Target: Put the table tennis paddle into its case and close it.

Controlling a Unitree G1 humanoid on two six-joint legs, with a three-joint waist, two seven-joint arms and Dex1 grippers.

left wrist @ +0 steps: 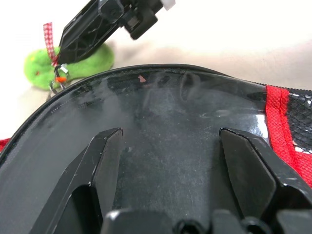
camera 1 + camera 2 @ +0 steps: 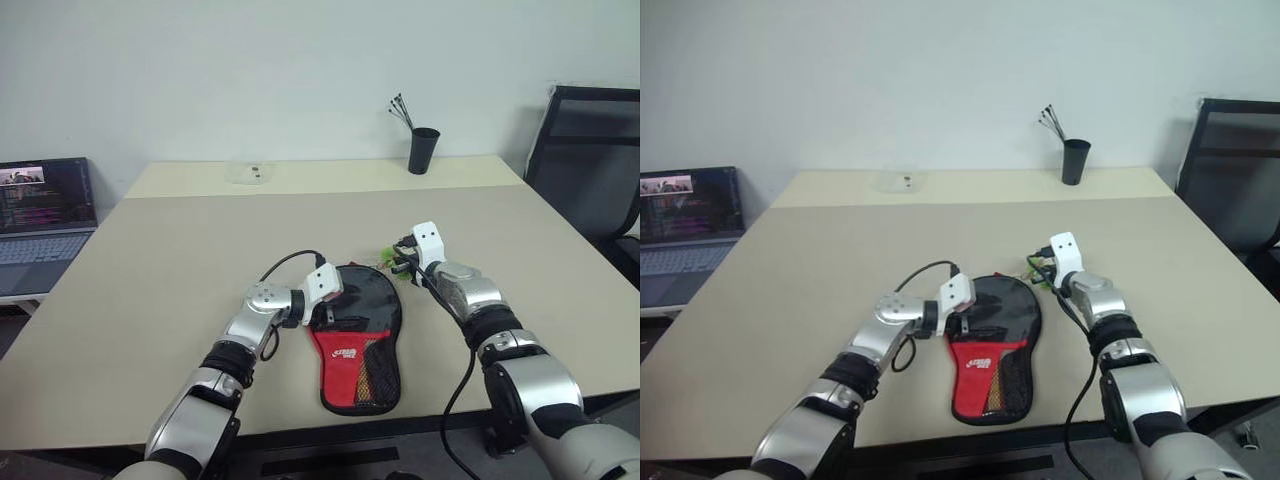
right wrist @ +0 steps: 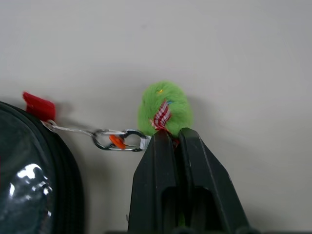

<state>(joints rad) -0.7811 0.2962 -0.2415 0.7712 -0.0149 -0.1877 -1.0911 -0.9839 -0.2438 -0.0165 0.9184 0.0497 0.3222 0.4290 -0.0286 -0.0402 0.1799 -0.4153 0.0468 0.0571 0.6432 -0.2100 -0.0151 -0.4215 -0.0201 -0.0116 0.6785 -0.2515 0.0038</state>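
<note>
The black case [image 2: 360, 335] lies flat near the table's front edge, its red handle end toward me and its round end away. The table tennis paddle is hidden. My left gripper [image 1: 170, 134] is open, its two fingers spread over the glossy round face of the case [image 1: 165, 102] from the left side. My right gripper [image 3: 170, 134] is shut on a green plush charm [image 3: 163, 105] just off the case's far right rim. A small carabiner [image 3: 117, 140] and cord link the charm to a red tab [image 3: 38, 106] on the case's rim.
A black pen cup [image 2: 423, 150] and a small clear dish [image 2: 250, 173] stand at the table's far edge. An open laptop [image 2: 45, 215] sits off to the left, and a black chair [image 2: 590, 160] stands at the right.
</note>
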